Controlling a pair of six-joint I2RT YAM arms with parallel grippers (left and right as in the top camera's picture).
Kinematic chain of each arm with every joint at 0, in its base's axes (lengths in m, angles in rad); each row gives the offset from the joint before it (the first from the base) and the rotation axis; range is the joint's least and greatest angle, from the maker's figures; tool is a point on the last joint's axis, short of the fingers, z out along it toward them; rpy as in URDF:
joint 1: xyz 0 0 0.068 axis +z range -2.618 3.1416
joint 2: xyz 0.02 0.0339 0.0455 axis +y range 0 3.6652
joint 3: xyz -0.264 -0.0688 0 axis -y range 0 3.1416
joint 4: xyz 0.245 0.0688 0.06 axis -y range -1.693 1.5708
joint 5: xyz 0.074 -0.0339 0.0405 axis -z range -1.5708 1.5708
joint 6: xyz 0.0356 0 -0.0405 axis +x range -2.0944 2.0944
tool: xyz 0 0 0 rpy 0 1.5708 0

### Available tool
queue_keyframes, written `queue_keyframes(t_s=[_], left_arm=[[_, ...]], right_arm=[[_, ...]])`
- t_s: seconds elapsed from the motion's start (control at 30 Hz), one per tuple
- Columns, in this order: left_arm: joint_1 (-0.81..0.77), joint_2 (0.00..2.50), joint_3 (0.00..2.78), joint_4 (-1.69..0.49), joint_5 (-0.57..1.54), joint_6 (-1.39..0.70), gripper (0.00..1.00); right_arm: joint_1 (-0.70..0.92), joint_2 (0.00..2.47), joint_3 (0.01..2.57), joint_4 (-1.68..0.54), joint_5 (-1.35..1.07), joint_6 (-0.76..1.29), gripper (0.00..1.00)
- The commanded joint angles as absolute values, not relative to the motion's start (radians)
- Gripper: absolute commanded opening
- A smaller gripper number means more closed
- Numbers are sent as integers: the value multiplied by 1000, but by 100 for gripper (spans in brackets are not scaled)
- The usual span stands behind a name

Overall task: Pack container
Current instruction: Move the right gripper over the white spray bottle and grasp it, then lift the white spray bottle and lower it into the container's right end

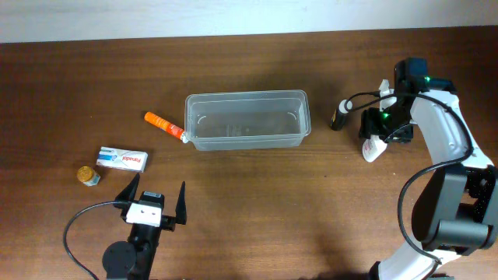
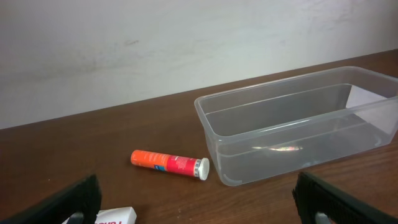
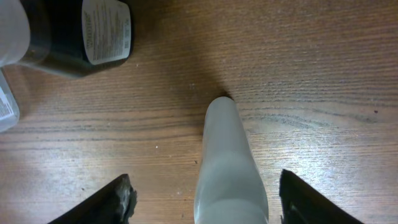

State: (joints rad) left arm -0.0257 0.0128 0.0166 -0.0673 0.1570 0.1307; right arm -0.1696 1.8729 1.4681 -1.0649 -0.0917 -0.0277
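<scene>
The container [image 1: 247,96], a clear plastic tub, stands empty at mid-table; its near wall [image 2: 298,134] fills the right of the left wrist view. A white bottle [image 1: 373,148] stands on the wood to its right. My right gripper [image 1: 383,132] hovers over it, open. In the right wrist view the white bottle [image 3: 229,162] stands between the two dark fingers, with a gap on each side of it, and the right gripper [image 3: 205,199] touches nothing. My left gripper [image 1: 158,190] stands wide open and empty near the front left; the left gripper [image 2: 199,202] faces the tub.
An orange tube [image 1: 163,126] [image 2: 169,164] lies just left of the container. A white box [image 1: 122,159] [image 2: 115,216] and a small yellow-lidded jar [image 1: 89,176] sit further left. A dark bottle [image 1: 338,117] [image 3: 81,34] stands between the container and the right gripper.
</scene>
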Motion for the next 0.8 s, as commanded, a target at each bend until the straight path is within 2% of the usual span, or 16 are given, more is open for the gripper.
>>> queue_keyframes(t_s=[0.0, 0.1, 0.17, 0.57, 0.77], left_arm=[[-21, 6, 9, -67, 153, 129, 99], [-21, 6, 9, -67, 153, 129, 99], [-21, 6, 9, -67, 153, 128, 99], [-21, 6, 9, -67, 153, 128, 99], [-21, 6, 9, -67, 153, 128, 99]], right_arm=[[-171, 1881, 1469, -1061, -93, -30, 66], [-171, 1892, 1468, -1062, -93, -30, 65], [-171, 1900, 1468, -1063, -93, -30, 60], [-171, 1906, 1463, -1077, -90, -25, 23], [-171, 1885, 1477, -1095, -90, -19, 20]])
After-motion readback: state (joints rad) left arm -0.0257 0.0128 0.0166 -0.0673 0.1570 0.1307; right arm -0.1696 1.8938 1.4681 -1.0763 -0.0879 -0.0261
